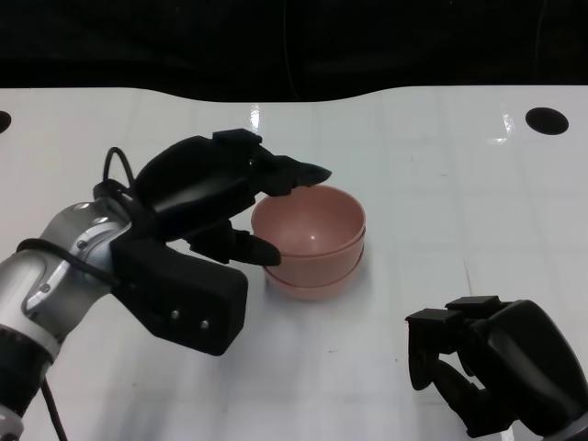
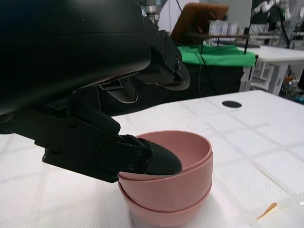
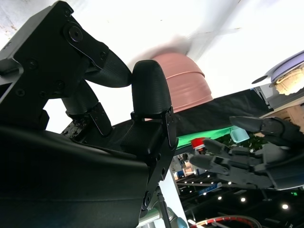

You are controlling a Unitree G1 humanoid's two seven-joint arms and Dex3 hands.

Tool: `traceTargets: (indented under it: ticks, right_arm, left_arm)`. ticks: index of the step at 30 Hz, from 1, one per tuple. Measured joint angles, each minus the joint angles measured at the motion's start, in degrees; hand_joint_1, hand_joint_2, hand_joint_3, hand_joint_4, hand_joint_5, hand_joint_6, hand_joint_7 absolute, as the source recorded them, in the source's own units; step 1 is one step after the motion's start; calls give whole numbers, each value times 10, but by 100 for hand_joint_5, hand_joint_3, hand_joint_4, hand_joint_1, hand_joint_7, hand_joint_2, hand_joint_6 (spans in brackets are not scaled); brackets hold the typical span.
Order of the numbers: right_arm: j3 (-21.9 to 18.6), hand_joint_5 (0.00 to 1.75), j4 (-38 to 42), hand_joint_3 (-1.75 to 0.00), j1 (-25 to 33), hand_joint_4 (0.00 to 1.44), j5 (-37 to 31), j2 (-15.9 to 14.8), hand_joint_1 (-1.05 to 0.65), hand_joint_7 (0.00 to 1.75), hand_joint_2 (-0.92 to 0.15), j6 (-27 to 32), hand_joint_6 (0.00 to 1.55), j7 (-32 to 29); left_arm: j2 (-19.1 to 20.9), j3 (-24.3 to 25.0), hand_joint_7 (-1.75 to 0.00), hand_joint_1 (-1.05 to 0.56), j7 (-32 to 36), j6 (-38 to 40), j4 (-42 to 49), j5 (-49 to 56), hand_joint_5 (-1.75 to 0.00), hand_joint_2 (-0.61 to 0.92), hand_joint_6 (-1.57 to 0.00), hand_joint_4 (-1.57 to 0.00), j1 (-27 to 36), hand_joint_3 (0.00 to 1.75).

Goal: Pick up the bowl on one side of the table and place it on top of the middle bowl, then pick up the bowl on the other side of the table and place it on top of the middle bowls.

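The left hand (image 1: pixel 216 197) is hovering at the left rim of the stacked pink bowls (image 1: pixel 312 241), its fingers spread apart: one reaching over the far edge of the rim and another reaching across the opening just above the near lip, as the left wrist view shows. It is hard to say whether it is pinching the top bowl or only touching it; the bowl is already sitting nested in the stack, so the hand looks to be letting go rather than carrying. The stack is standing in the middle of the white table (image 1: pixel 441 184), and at least two, perhaps three, rims are showing. The right hand (image 1: pixel 496 363) is resting low at the near right, fingers curled in and holding nothing, well apart from the stack, which lies up and to its left. The left hand is clearly the nearer one.
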Motion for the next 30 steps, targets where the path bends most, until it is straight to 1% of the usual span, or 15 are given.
traceTargets:
  ticks: [4,5,8,10,12,14,16,19,23,25,26,27,29,30]
  right_arm:
    - [-1,175,0,-153,0,96,0,-2,-9,153,-15,-1,85,0]
    - [-1,175,0,-153,0,96,0,-2,-9,152,-15,-1,85,0]
    - [-1,175,0,-153,0,96,0,-3,-9,152,-16,-1,85,0]
    - [-1,175,0,-153,0,96,0,-3,-9,152,-16,-1,85,0]
    - [-1,175,0,-153,1,96,0,-3,-9,153,-16,-1,86,0]
    - [-1,175,-1,-153,1,96,0,-4,-9,154,-16,-1,85,1]
    - [-2,175,-1,-153,1,96,0,-4,-9,154,-16,-1,85,1]
    - [-2,175,-1,-153,1,96,1,-4,-9,155,-15,-1,85,1]
    - [-2,175,0,-153,0,97,1,-5,-9,154,-15,-2,85,1]
    - [-2,175,0,-153,0,97,1,-5,-9,154,-15,-4,85,1]
    - [-2,175,0,-153,0,97,1,-6,-9,154,-15,-4,85,1]
    - [-3,175,0,-153,0,97,1,-6,-9,155,-15,-4,85,1]
    - [-3,175,0,-153,0,97,1,-6,-9,155,-15,-5,85,1]
    - [-3,175,0,-153,0,97,1,-6,-9,155,-16,-5,85,1]
  left_arm:
    - [8,19,-5,-52,23,-26,-5,-5,-85,92,-46,-16,23,22]
    - [8,24,-6,-49,28,-32,-6,-9,-87,92,-49,-19,28,21]
    - [8,45,-12,-41,60,-69,-4,-28,-93,92,-63,-32,50,16]
    - [8,55,-13,-40,77,-94,2,-35,-94,92,-65,-35,59,15]
    - [8,65,-17,-31,82,-115,6,-53,-95,92,-75,-46,68,16]
    - [8,78,-18,-26,82,-142,14,-91,-94,92,-79,-52,81,17]
    - [8,89,-18,-24,79,-157,23,-124,-94,92,-81,-54,94,19]
    - [7,102,-20,-16,54,-163,21,-183,-93,92,-85,-60,122,28]
    - [4,109,-23,-9,15,-168,12,-248,-96,92,-91,-64,162,32]
    - [1,116,-27,-7,1,-177,11,-271,-101,89,-94,-66,176,40]
    - [-1,121,-29,-5,-4,-177,10,-281,-103,85,-94,-66,181,49]
    - [-3,124,-32,-2,-10,-179,9,-292,-107,77,-95,-67,186,64]
    - [-9,130,-38,0,-25,-184,8,-315,-112,70,-97,-68,193,81]
    - [-11,132,-41,1,-33,-186,7,-326,-115,67,-97,-68,196,86]
